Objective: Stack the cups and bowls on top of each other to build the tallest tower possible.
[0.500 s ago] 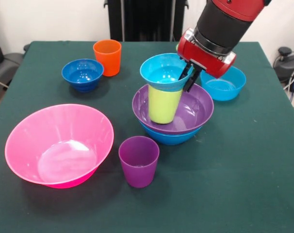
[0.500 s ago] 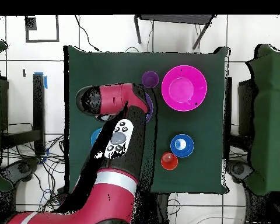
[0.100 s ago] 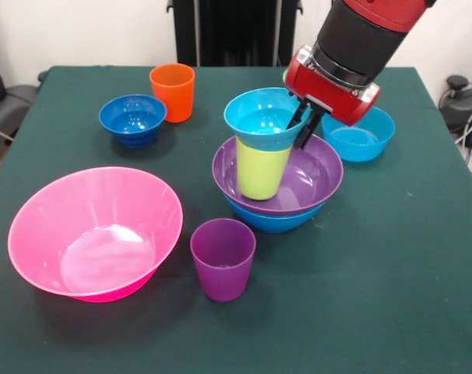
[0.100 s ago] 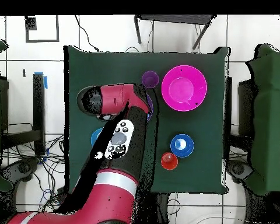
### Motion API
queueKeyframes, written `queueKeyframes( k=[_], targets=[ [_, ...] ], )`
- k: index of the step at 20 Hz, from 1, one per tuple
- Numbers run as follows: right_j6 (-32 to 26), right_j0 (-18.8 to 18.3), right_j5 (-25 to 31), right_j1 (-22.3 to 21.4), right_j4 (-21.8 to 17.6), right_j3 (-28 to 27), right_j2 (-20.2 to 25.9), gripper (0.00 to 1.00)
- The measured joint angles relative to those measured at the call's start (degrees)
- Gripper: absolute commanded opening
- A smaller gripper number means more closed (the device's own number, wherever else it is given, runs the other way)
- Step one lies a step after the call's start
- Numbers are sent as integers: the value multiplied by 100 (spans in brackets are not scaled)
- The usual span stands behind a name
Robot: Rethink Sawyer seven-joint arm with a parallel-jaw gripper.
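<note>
A round glossy purple plastic bowl [image 3: 277, 175] sits nested in a slightly smaller blue plastic bowl [image 3: 271, 217] near the middle of the dark green table [image 3: 392, 257]; together they form the base of the tower [image 3: 271, 164]. Inside the purple bowl, toward its 9 o'clock side, a lime green tapered plastic cup [image 3: 262, 167] stands mouth up, leaning a little. A small turquoise plastic bowl [image 3: 261, 118] rests on the cup's rim, tipped rather than level.

The red and black arm's gripper [image 3: 305, 123] reaches down at the turquoise bowl's 3 o'clock edge, its two dark fingers [image 3: 309, 129] set narrowly on either side of the rim, seemingly pinching it. The overhead view hides this under the arm.

The risk, as a judgement: the cup is narrow and off-centre, so letting go of the tilted bowl could let it slide off or tip the cup over into the purple bowl. A sideways drag on withdrawal could do the same.

From the tower, a purple plastic cup [image 3: 223, 258] stands at 6 o'clock, a huge pink plastic bowl [image 3: 94, 233] at 8 o'clock, a dark blue bowl [image 3: 132, 118] and an orange cup [image 3: 172, 91] at 10 o'clock, and a second turquoise bowl [image 3: 363, 134] at 2 o'clock.
</note>
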Motion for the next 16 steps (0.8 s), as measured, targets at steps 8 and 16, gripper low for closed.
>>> queueKeyframes(
  k=[8, 16],
  targets=[
    [0, 0, -59, 13, -6, -1, -47, 0],
    [0, 0, -59, 15, -6, -1, -116, 0]
  ],
)
